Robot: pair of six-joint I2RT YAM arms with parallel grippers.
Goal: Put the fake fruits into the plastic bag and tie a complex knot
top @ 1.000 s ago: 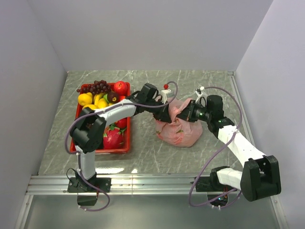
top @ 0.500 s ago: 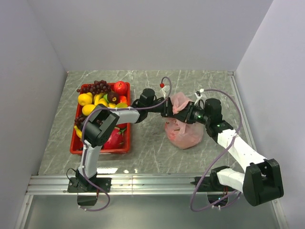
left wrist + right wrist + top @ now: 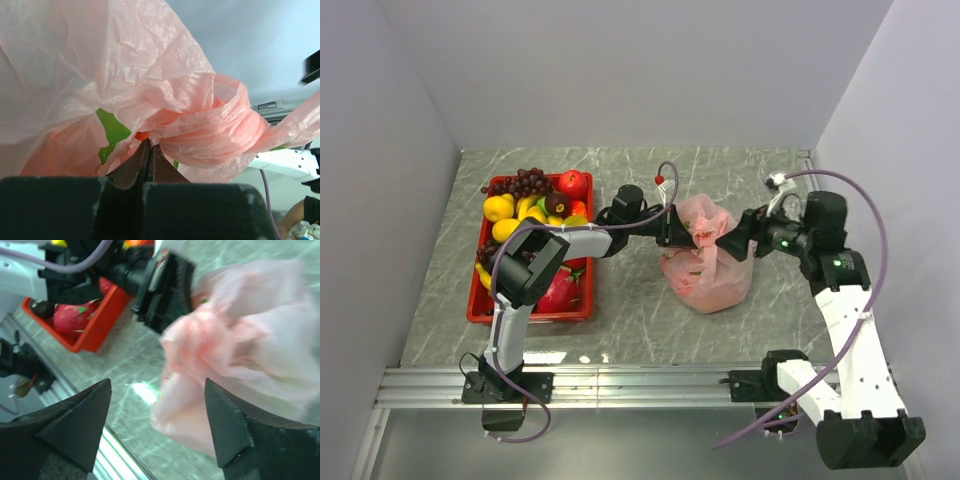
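Observation:
The pink plastic bag (image 3: 715, 280) sits on the table's middle with fruit inside; green patches show on its film. Its mouth is gathered into a twisted knot (image 3: 212, 131). My left gripper (image 3: 677, 229) reaches in from the left and is shut on the bag's film just beside the knot, jaws pressed together (image 3: 148, 143). Just right of the bag, my right gripper (image 3: 731, 243) is open, and nothing sits between its fingers (image 3: 157, 386). The bag (image 3: 240, 340) looks blurred ahead of it. More fake fruits (image 3: 535, 205) lie in the red tray.
The red tray (image 3: 530, 316) stands at the left, holding purple grapes (image 3: 520, 183), a red apple (image 3: 573, 183), yellow lemons (image 3: 500, 208) and a pink dragon fruit (image 3: 558, 290). Grey walls close in three sides. A metal rail (image 3: 620, 385) runs along the near edge.
My right gripper has opened, let go of the bag and drawn back to the right. The left arm stretched further right with the bag, which shifted that way.

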